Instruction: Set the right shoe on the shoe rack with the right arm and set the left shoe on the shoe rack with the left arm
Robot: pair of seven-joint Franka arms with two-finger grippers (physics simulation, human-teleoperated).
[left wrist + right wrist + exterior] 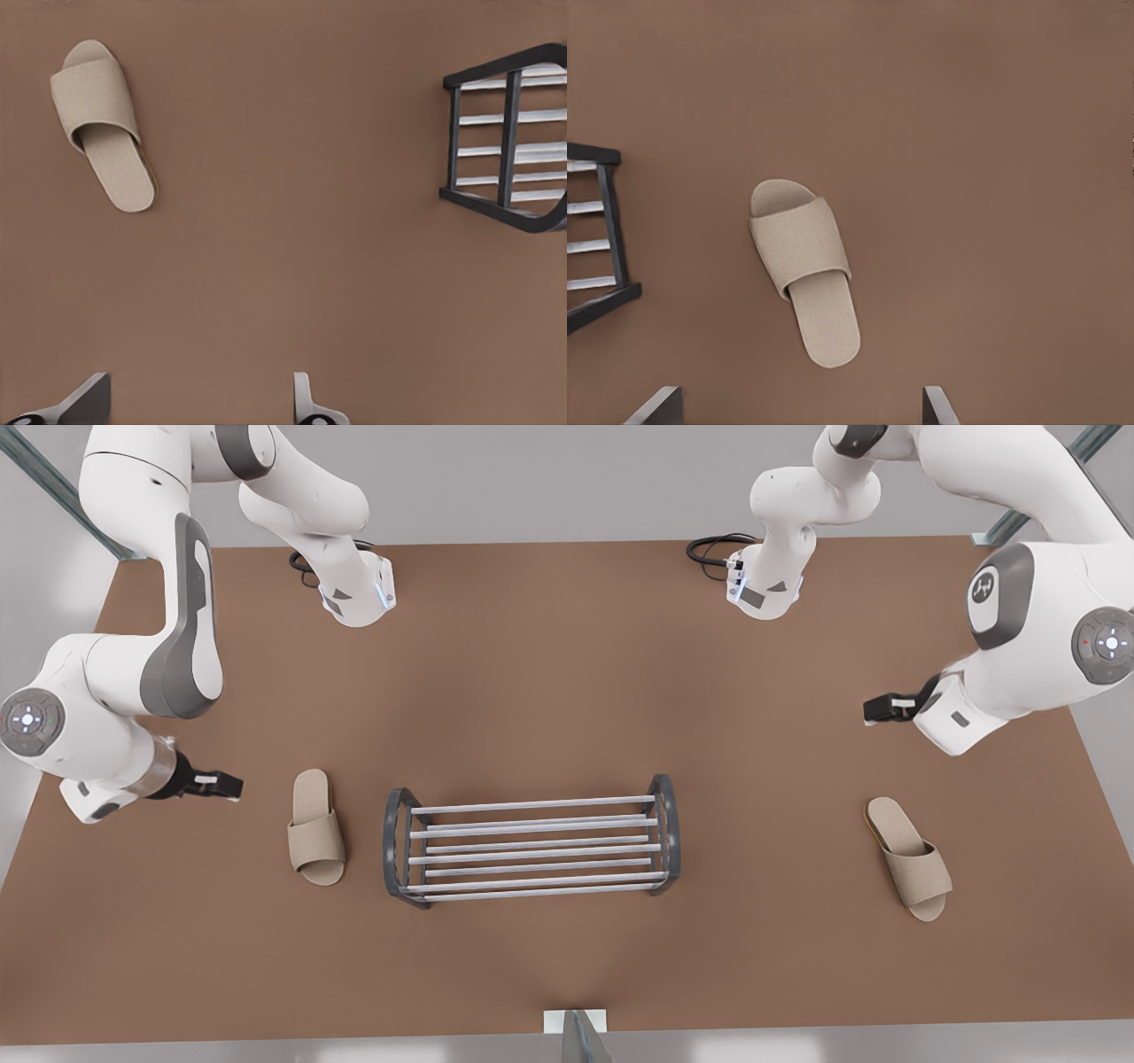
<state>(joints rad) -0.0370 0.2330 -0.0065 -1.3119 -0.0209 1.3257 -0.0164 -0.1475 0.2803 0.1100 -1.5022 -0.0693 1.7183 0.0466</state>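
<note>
Right pincer (799, 407) and left pincer (197, 403), both spread and empty, hovered over the bench (567, 691), seemingly ready to grasp. Right shoe (802, 266) lay just ahead of its pincer, near the shoe rack (396, 841); left shoe (102, 119) lay farther off.

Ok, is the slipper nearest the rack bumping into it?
Apart. The front view shows a strip of bare table between the slipper and the dark end frame of the shoe rack; the right wrist view shows the same gap.

Bare table (549, 691) surrounds both slippers; the shoe rack (532, 841) seemingly unobstructed above.
</note>
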